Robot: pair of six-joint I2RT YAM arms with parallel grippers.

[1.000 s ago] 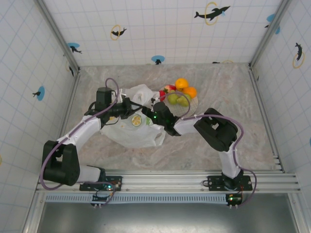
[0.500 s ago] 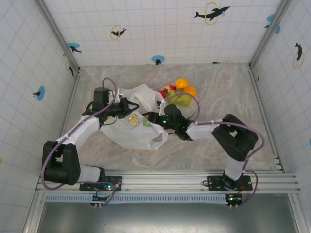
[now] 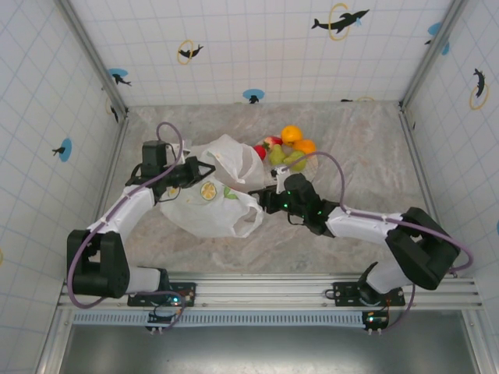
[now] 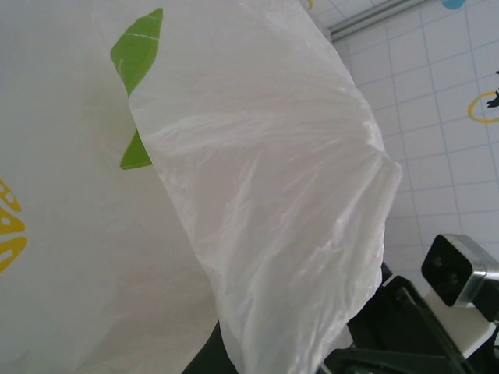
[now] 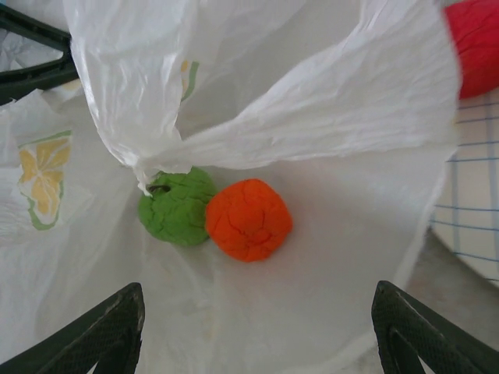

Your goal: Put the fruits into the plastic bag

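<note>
Currently we list: one plastic bag, white with lemon and leaf print, crumpled left of centre in the overhead view, mouth facing right. Next, the left gripper, pressed together and pinching the bag's upper edge; in its wrist view the film hangs close before the lens. Then the right gripper, its fingers spread wide at the bag's mouth, holding nothing. Inside the bag, in the right wrist view: one green fruit and one orange fruit, touching. Other fruits, oranges, pears and red pieces, sit piled on the checked plate just right of the bag, above centre overhead
</note>
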